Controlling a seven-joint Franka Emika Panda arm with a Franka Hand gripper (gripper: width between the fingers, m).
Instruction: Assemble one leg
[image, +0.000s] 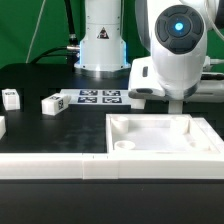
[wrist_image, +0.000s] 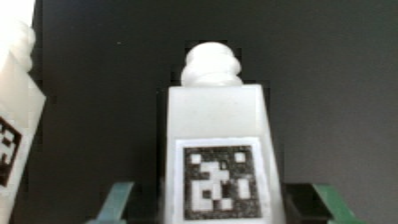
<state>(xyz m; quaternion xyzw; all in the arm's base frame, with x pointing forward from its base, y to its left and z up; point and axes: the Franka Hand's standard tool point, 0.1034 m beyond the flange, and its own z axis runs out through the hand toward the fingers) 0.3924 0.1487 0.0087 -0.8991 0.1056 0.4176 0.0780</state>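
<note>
In the wrist view a white leg (wrist_image: 219, 120) lies lengthwise between my fingers, with a rounded knob at its far end and a square black-and-white tag (wrist_image: 221, 178) facing the camera. My gripper (wrist_image: 219, 208) straddles it. The green fingertips (wrist_image: 121, 200) press on each side of the leg, so the jaws are closed on it. In the exterior view my gripper (image: 178, 103) hangs just behind the far wall of the large white tray-like piece (image: 160, 150). The leg under it is hidden there. Two more legs (image: 52, 102) (image: 10, 97) lie at the exterior view's left.
The marker board (image: 98, 97) lies in front of the arm's base (image: 102, 45). A long white wall (image: 50, 165) runs along the front. In the wrist view, a white part with a tag (wrist_image: 11, 140) lies close beside the leg.
</note>
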